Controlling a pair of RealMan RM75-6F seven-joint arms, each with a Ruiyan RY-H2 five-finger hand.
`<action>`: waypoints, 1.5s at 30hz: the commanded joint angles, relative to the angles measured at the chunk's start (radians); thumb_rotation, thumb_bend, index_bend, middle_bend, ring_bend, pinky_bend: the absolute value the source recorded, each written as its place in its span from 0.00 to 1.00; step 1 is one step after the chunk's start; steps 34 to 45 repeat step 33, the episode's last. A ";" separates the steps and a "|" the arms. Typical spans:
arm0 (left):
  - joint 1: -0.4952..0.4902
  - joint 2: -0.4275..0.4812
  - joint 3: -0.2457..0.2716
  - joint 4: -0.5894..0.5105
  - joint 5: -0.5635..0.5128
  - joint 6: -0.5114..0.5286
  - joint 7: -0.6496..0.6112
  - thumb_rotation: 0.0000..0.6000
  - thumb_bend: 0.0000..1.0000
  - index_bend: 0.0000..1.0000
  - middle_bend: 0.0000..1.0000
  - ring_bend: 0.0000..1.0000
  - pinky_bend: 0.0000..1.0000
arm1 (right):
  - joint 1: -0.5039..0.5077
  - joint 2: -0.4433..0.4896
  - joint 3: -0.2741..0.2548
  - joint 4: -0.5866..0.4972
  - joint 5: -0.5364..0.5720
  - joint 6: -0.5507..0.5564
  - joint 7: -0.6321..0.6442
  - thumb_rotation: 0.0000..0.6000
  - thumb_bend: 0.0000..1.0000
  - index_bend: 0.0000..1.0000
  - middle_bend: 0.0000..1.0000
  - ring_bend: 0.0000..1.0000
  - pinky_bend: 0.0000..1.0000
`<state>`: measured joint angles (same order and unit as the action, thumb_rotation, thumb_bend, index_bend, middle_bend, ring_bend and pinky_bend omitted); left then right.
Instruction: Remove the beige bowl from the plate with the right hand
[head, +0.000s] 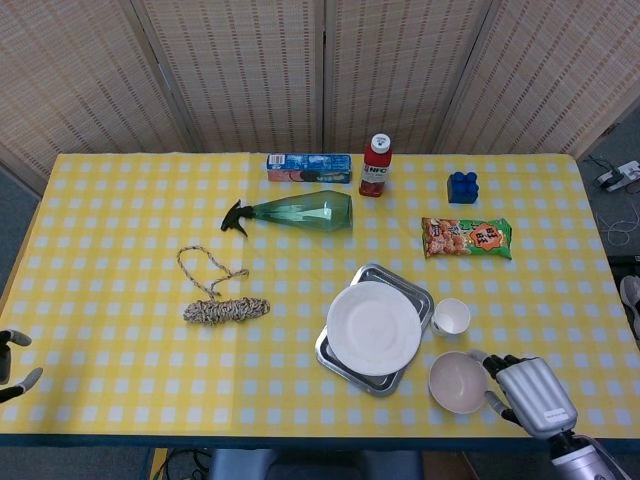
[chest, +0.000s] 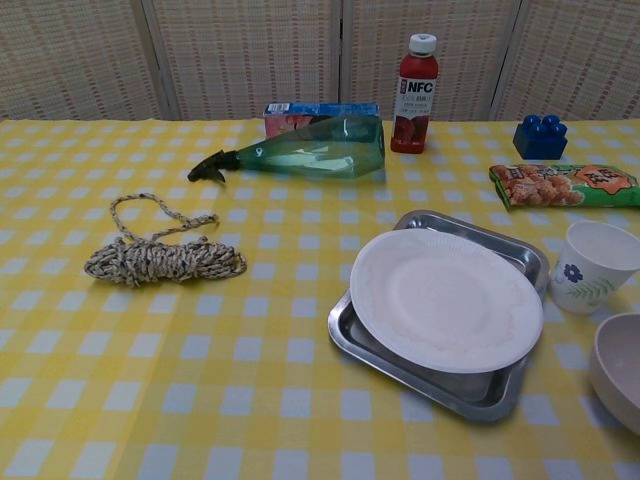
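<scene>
The beige bowl (head: 457, 382) stands upright on the tablecloth near the front edge, right of the white plate (head: 373, 327); in the chest view the beige bowl (chest: 620, 370) is cut by the right border. The plate (chest: 445, 298) lies on a metal tray (head: 335, 352) with nothing on it. My right hand (head: 530, 392) is just right of the bowl, fingers spread and off its rim, holding nothing. My left hand (head: 12, 368) shows at the far left edge, off the table, fingers apart.
A paper cup (head: 451, 316) stands just behind the bowl, beside the tray (chest: 463, 393). Further back lie a snack bag (head: 466, 237), blue block (head: 462, 186), red juice bottle (head: 376, 165), green spray bottle (head: 300, 211) and a box (head: 308, 167). A rope bundle (head: 222, 306) lies left.
</scene>
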<state>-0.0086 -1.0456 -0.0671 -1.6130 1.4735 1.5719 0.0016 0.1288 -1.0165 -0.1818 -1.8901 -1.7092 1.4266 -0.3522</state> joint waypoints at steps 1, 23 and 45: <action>0.000 -0.001 0.001 -0.001 0.002 0.000 0.002 1.00 0.15 0.58 0.79 0.59 0.74 | -0.025 -0.022 0.031 0.041 -0.024 0.061 0.052 1.00 0.26 0.27 0.48 0.53 0.70; -0.009 -0.021 0.019 0.002 0.031 -0.010 0.036 1.00 0.15 0.58 0.79 0.59 0.74 | -0.079 -0.093 0.151 0.241 0.020 0.205 0.300 1.00 0.26 0.34 0.48 0.52 0.69; -0.014 -0.027 0.026 0.007 0.036 -0.020 0.040 1.00 0.15 0.58 0.79 0.59 0.74 | -0.076 -0.092 0.156 0.245 0.023 0.177 0.309 1.00 0.26 0.34 0.48 0.52 0.69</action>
